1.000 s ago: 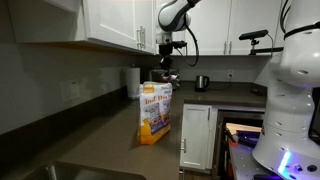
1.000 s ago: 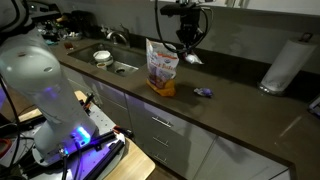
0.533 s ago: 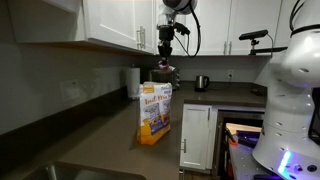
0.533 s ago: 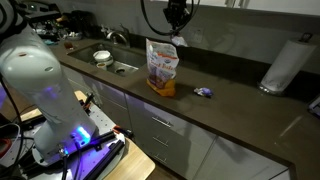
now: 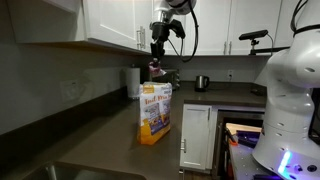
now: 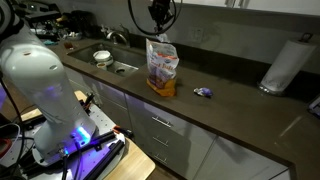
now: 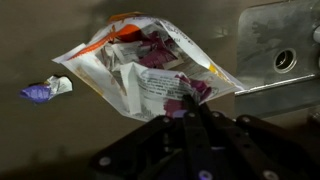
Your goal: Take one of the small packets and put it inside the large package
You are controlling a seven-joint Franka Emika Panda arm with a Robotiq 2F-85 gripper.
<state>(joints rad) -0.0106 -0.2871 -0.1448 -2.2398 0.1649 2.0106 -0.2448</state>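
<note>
The large package (image 5: 154, 112) is an upright orange-yellow snack bag on the dark counter, seen in both exterior views (image 6: 162, 68). My gripper (image 5: 157, 60) hangs just above its top and is shut on a small dark reddish packet (image 5: 157, 69). In the wrist view the bag's open mouth (image 7: 140, 70) lies right below my fingers (image 7: 190, 112), and the held packet (image 7: 178, 104) shows reddish at the fingertips. Another small packet (image 6: 203, 92) lies on the counter beside the bag and also shows in the wrist view (image 7: 40, 92).
A white cylindrical roll (image 6: 282, 65) stands at the counter's back, also visible in an exterior view (image 5: 133, 82). A sink (image 6: 115, 66) with a white bowl is near the bag. A kettle (image 5: 201, 82) stands further along. White cabinets (image 5: 110, 25) hang above.
My gripper, carrying the packet, has moved sideways from beside the bag to directly over the bag's open top. The bag and the loose packet have not moved.
</note>
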